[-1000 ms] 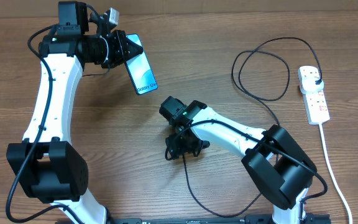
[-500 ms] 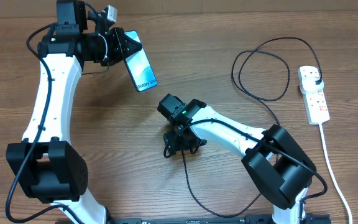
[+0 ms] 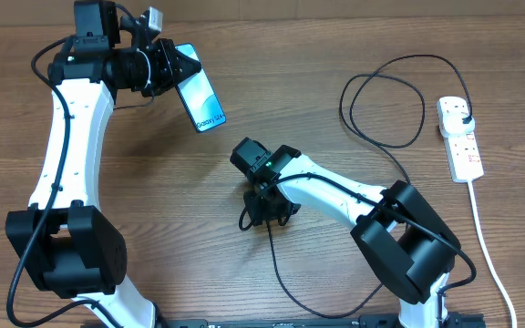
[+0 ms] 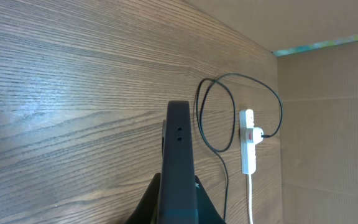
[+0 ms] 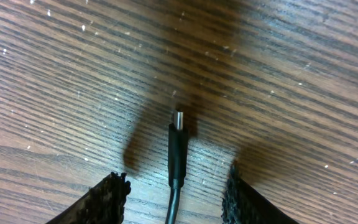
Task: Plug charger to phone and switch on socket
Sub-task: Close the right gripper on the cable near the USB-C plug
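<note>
The left gripper (image 3: 173, 71) is clamped on one end of the phone (image 3: 200, 102), near the far edge of the table (image 3: 153, 191). The right gripper (image 5: 176, 186) has its fingers apart, and the tip of the charger (image 5: 178, 149) lies between them. The socket (image 3: 459, 138) sits far off right.

phone (image 4: 178, 155): from the left wrist you see it edge-on, screen hidden, lower end cut by the frame
phone text: you can read "Galaxy S24+" from overhead
charger (image 5: 177, 155): runs off the right wrist view's bottom edge
right gripper (image 5: 174, 190): only its fingertips (image 5: 112, 198) show
socket (image 3: 459, 137): switches too small to tell on or off
</note>
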`<state>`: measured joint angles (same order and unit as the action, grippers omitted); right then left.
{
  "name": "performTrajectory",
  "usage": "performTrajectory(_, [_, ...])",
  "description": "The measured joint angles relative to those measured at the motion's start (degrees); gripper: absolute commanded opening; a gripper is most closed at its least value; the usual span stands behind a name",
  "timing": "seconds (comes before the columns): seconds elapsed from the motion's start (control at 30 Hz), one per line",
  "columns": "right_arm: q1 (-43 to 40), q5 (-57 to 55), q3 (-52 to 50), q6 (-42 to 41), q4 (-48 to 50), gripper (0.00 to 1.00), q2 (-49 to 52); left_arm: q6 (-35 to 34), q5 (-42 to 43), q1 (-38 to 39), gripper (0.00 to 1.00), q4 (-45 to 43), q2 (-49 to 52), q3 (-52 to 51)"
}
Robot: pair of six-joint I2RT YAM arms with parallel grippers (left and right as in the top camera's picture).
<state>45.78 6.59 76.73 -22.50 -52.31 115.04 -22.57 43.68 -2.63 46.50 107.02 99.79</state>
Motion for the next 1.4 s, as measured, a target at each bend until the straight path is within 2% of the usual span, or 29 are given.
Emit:
performTrajectory(0.17, [0.00, 0.04, 0.00, 0.00, 0.46, 0.45, 0.00, -0.17, 0.00, 0.00, 0.04, -0.11, 0.00, 0.00])
performTrajectory(0.37, [0.02, 0.09, 0.22, 0.02, 0.11, 0.45, 0.33, -1.16, 0.00, -0.04, 0.04, -0.74, 0.00, 0.00])
performTrajectory(0.5, [0.00, 0.15, 1.36, 0.04, -1.36, 0.39, 1.14, -1.84, 0.02, -0.42, 0.04, -1.53, 0.00, 0.00])
performTrajectory(0.8, [0.00, 0.33, 2.89, 0.09, -2.84, 0.34, 2.23, -2.82, 0.00, -1.25, 0.04, -1.77, 0.00, 0.00])
performTrajectory(1.0, [0.00, 0.48, 3.02, 0.11, -2.62, 0.19, 2.45, -2.82, 0.00, -1.22, 0.04, -1.77, 0.00, 0.00])
performTrajectory(1.4, [0.00, 0.55, 3.10, 0.24, -2.80, 0.14, 2.56, -2.82, 0.00, -1.22, 0.04, -1.68, 0.00, 0.00])
